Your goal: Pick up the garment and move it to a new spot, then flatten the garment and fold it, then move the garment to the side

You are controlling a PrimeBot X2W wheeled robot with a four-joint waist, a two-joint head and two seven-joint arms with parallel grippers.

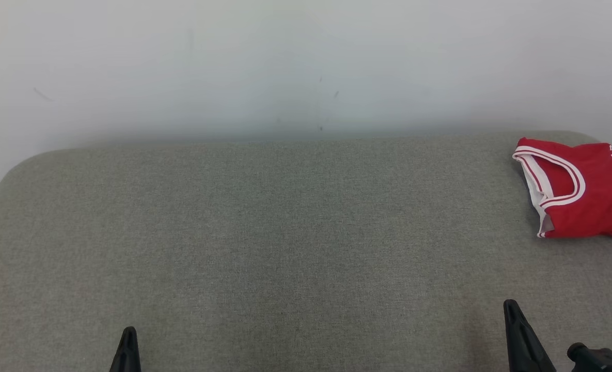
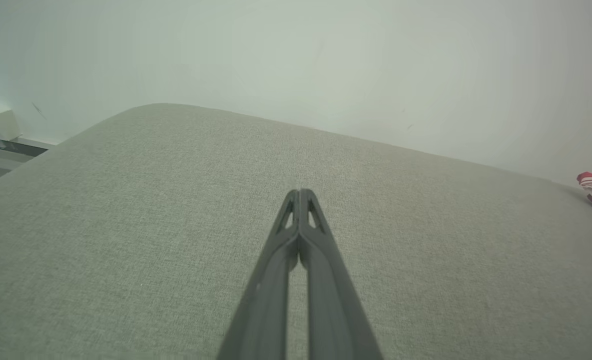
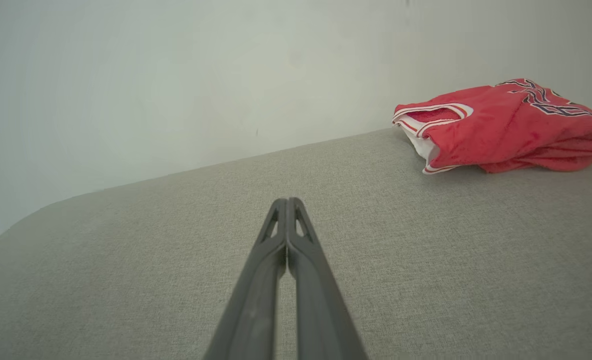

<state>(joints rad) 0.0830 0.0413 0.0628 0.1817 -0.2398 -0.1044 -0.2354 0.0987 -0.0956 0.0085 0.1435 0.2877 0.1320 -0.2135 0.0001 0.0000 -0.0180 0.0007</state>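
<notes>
A: Head view?
B: Red basketball jersey (image 1: 579,191) bunched on the grey cushion (image 1: 285,232), far right; left gripper (image 1: 129,333) and right gripper (image 1: 511,310) well apart from it.
A: Left wrist?
B: Fingers pressed together, empty.
A: Right wrist?
B: Pressed together too, jersey ahead to the right

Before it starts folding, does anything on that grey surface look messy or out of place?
The red jersey lies bunched up at the far right of the grey cushion, not spread flat. Nothing else stands out.
</notes>
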